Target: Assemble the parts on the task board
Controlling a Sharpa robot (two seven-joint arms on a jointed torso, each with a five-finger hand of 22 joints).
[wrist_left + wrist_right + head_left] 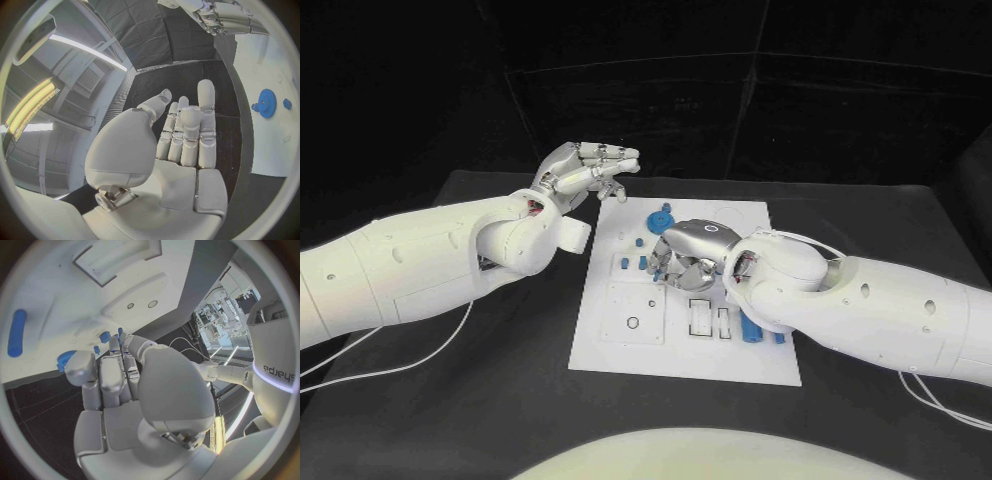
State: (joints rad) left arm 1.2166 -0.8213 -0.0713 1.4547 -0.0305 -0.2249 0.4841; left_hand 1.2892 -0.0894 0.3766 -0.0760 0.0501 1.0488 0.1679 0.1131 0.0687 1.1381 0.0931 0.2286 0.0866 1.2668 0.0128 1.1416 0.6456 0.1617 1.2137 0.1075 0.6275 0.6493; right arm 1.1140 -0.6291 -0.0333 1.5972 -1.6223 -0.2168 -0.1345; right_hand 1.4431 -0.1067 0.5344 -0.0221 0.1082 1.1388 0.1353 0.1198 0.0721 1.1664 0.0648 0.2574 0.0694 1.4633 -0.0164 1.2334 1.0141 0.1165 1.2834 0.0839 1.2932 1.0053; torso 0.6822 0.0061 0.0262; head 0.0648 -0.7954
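The white task board (pixel 678 358) lies mid-table. My right hand (pixel 684 256) hovers low over its middle, fingers pointing down among small blue pegs (pixel 651 263); in the right wrist view the fingertips (pixel 116 342) reach beside two pegs (pixel 105 336) and the outermost finger stands apart in front of a blue gear (pixel 64 360). My right hand most likely grips a small blue peg. The gear (pixel 661 218) sits at the board's far end. My left hand (pixel 589 168) is raised off the board's far-left corner, fingers (pixel 187 125) straight and holding nothing; its wrist view shows the gear (pixel 267 103) on the board (pixel 269 65).
Two long blue pieces (pixel 751 328) lie at the board's right edge by my right forearm; one long piece (pixel 17 332) shows in the right wrist view. Rectangular cut-outs (pixel 700 315) sit in the board's near half. Black table (pixel 473 400) surrounds the board.
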